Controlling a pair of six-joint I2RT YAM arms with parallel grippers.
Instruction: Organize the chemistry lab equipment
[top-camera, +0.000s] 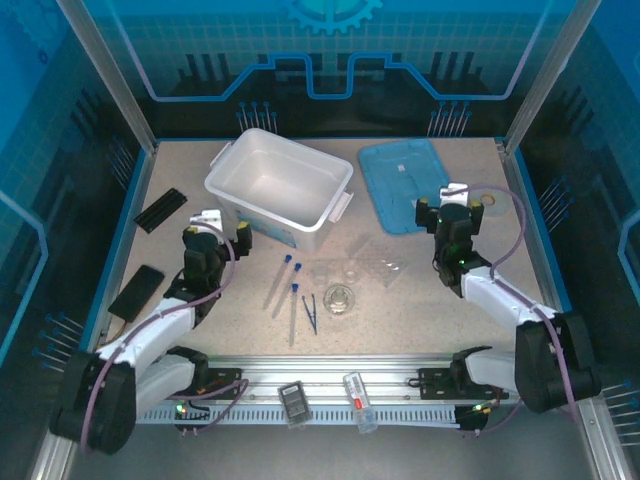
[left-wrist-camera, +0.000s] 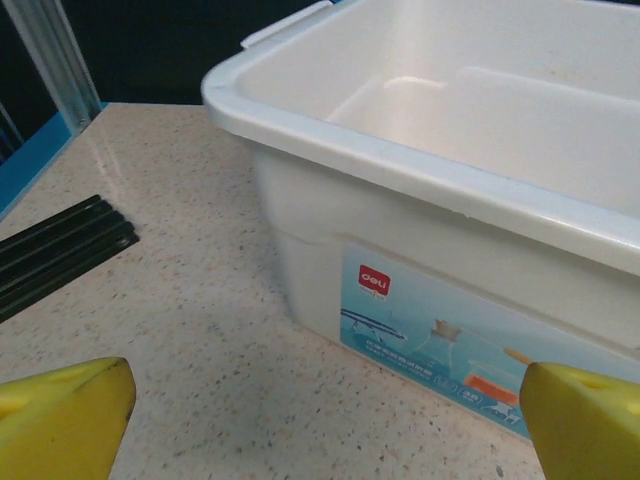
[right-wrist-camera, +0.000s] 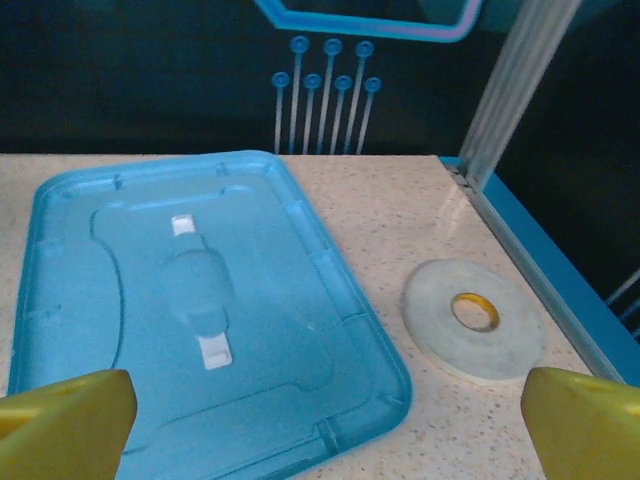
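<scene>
White bin (left-wrist-camera: 310, 240) | empty, uncovered | light-blue lid (right-wrist-camera: 250, 330) flat nearby | left hand (left-wrist-camera: 322, 420) wide | right hand (right-wrist-camera: 325, 425) wide

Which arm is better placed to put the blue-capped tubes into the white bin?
Left, probably. The left gripper, open, hangs beside the white bin, with the tubes close by; the right gripper faces the light-blue lid, farther away.

Three slim clear blue-capped tubes (top-camera: 277, 281). One each: white plastic bin (top-camera: 262, 212), light-blue lid (top-camera: 398, 185), round glass dish (top-camera: 340, 298), dark blue tweezers (top-camera: 310, 313).
</scene>
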